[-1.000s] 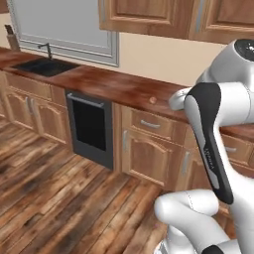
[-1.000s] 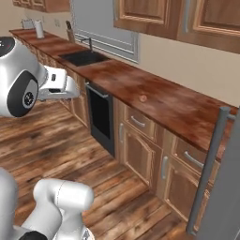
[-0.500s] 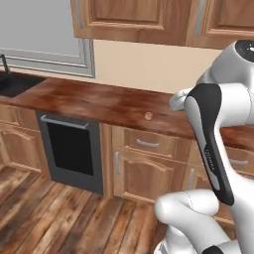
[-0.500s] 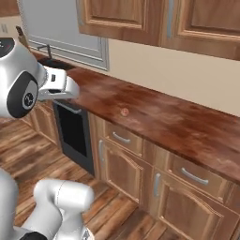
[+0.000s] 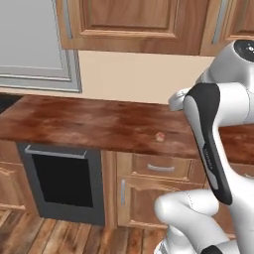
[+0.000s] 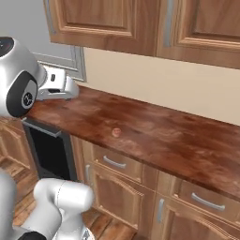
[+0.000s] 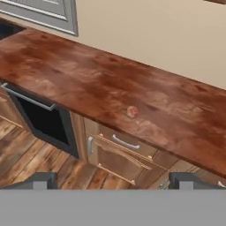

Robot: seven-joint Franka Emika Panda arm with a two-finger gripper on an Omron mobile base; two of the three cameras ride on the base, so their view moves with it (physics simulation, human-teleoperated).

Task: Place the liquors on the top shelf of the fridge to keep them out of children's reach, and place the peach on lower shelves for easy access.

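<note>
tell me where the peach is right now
The peach sits alone on the brown countertop, near its front edge, above the drawers and right of the black-fronted oven; the hand view shows it mid-frame.

Both base cameras sit behind the arm and look forward and down at the counter (image 5: 89,126). The left one faces it almost square on, with the oven (image 5: 59,181) below the counter at lower left. The right one sees the counter (image 6: 154,136) slanting away leftward. The hand camera looks down on the counter (image 7: 101,92) from farther out and above. All three share the peach (image 5: 159,136) (image 6: 115,132) (image 7: 132,111) lying near the counter's front edge.
</note>
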